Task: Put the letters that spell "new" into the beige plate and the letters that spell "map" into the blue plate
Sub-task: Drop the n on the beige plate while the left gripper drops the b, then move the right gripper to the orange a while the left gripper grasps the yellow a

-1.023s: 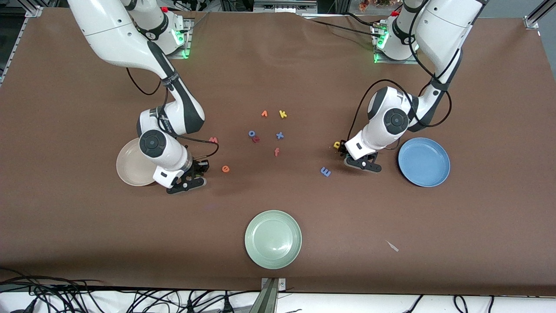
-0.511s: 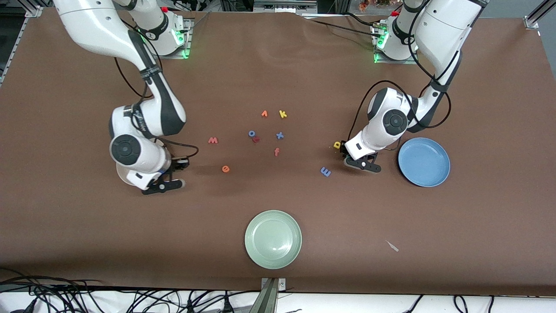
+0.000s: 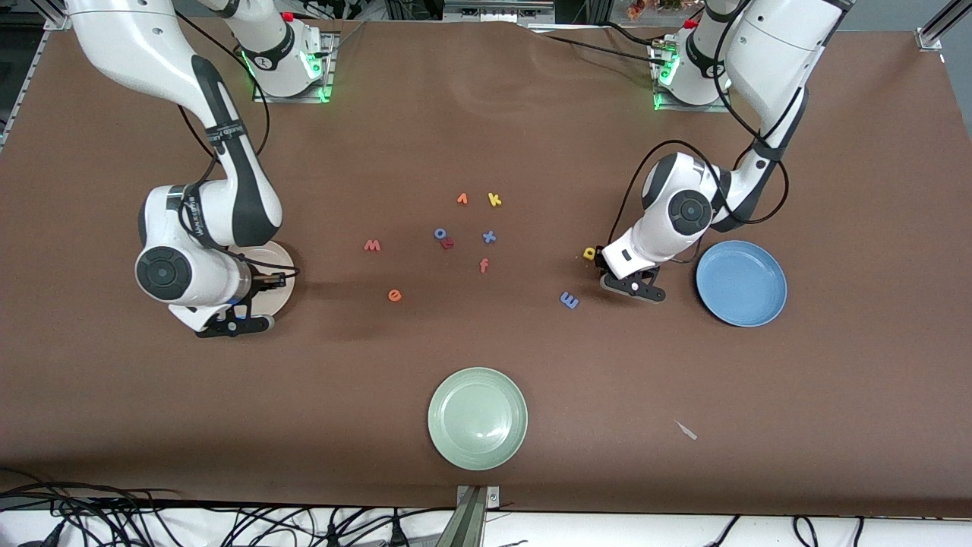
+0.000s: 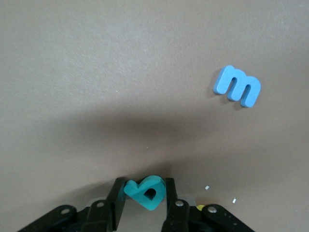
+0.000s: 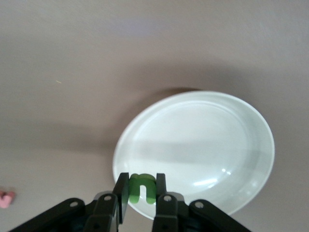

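White arms with black joints, black cables and black pincers.

The right tool (image 5: 141, 189) has its two fingers (image 5: 121, 194) pressed on a green n (image 5: 142, 187), held above the rim of the beige plate (image 5: 203, 145). The plate sits on the brown tabletop (image 5: 96, 58). A pinkish-red letter (image 5: 6, 198) shows at the edge.
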Controlling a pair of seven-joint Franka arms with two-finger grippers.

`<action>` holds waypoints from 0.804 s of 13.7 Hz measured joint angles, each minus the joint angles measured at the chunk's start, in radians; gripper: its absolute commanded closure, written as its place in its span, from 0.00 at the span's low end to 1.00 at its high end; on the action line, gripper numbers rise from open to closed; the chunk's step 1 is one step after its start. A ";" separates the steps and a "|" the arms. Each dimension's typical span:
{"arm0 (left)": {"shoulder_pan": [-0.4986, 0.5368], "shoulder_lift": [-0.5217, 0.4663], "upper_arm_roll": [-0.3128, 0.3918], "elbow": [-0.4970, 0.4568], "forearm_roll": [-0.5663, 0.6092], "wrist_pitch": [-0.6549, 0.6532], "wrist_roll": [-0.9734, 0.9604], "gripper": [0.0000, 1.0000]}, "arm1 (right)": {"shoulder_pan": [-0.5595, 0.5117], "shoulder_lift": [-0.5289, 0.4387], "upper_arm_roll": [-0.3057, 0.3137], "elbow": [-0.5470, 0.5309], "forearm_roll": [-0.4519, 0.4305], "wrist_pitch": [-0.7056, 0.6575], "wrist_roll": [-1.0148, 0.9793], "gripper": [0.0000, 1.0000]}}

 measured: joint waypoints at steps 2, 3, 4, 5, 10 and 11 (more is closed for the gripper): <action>0.039 -0.057 0.008 0.004 0.000 -0.068 0.007 0.83 | -0.021 0.012 -0.002 -0.013 0.000 0.000 -0.011 0.73; 0.082 -0.106 0.010 0.000 0.001 -0.120 0.031 0.83 | -0.028 0.019 -0.002 -0.017 0.000 0.000 -0.015 0.39; 0.132 -0.157 0.012 -0.015 0.003 -0.159 0.069 0.83 | -0.030 0.024 -0.002 -0.019 0.000 0.000 -0.017 0.00; 0.192 -0.208 0.014 -0.047 0.003 -0.183 0.124 0.83 | -0.030 0.029 -0.001 -0.019 0.001 0.000 -0.017 0.00; 0.346 -0.254 0.085 -0.141 0.003 -0.186 0.344 0.29 | -0.017 0.029 0.013 -0.010 0.010 0.012 0.013 0.00; 0.350 -0.247 0.097 -0.144 0.003 -0.184 0.350 0.15 | -0.012 0.028 0.030 -0.003 0.022 0.023 0.058 0.00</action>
